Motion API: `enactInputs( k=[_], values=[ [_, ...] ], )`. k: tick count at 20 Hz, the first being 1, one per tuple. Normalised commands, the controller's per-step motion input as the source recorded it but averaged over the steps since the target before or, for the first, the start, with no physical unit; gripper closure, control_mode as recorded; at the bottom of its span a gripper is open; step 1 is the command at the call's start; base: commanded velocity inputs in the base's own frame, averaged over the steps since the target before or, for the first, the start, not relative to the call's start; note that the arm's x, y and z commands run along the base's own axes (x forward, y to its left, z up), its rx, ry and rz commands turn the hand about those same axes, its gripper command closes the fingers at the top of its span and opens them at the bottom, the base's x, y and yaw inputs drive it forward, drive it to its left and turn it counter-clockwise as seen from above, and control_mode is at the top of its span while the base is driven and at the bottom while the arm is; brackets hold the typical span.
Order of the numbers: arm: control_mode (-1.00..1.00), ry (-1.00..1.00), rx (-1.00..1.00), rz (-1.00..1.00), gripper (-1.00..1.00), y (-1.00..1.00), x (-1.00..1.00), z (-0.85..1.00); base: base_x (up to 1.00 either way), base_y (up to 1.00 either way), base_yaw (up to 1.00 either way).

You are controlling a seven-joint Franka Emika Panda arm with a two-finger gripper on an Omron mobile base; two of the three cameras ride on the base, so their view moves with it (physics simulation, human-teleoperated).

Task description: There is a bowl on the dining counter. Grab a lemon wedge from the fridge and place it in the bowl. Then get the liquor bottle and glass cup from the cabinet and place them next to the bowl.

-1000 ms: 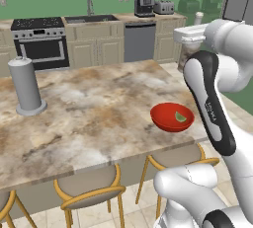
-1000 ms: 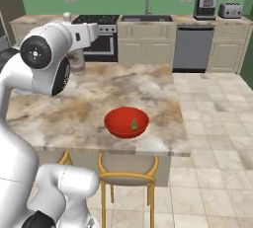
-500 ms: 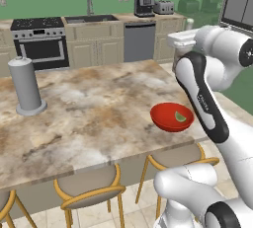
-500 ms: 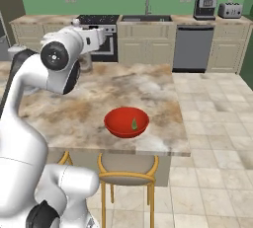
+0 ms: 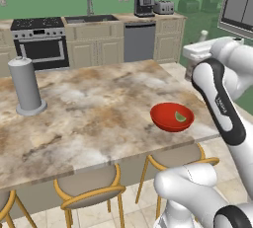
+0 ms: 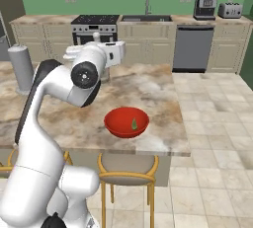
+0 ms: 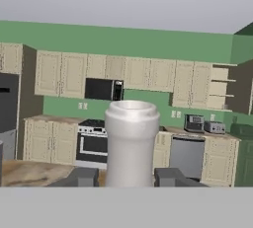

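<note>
So the gripper (image 7: 131,175) is closed to a middling width on a white, bottle-shaped cylinder, which I take to be the liquor bottle (image 7: 131,140). In the hand view it stands upright right between the two dark fingertips (image 7: 82,176), with its open, rimmed top well above them. I honestly can't read any label, so it's just plain white as far as I can see.

The hand faces the far kitchen wall: cream cabinets, a stove (image 7: 92,143) and a microwave (image 7: 103,89) sit behind the bottle.

From the base cameras, the arm is raised well above the bench (image 5: 99,103), and the bottle is not touching the stone anywhere I can see.

The bowl (image 5: 165,119) sits on the near right part of the bench, close to the near edge, with the lemon wedge (image 5: 180,117) lying inside it against the right side. You can see the same from the right base view: the bowl (image 6: 118,124) is just in from the near edge, with the lemon wedge (image 6: 134,123) in it. The hand end of the arm is higher than the bowl and farther back, clearly apart from it.

Way over on the far left of the bench there's a tall grey cylinder (image 5: 27,86) on a round base. Stools (image 5: 89,190) are tucked in along the near side.
</note>
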Motion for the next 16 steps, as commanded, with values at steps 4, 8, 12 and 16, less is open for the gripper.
enactInputs(
  k=[4,8,12,16],
  values=[
    [-1.00,0.08,-0.05,0.01,1.00,-0.57,0.00,-0.28,0.00,0.00,0.00],
    [-1.00,0.14,-0.07,0.04,1.00,-0.61,0.00,-0.27,0.00,0.00,0.00],
    [-1.00,0.23,-0.08,0.04,1.00,-0.53,0.00,-0.25,0.00,0.00,0.00],
    [-1.00,0.12,-0.11,0.15,1.00,-0.35,0.00,-0.42,0.00,0.00,0.00]
  ],
)
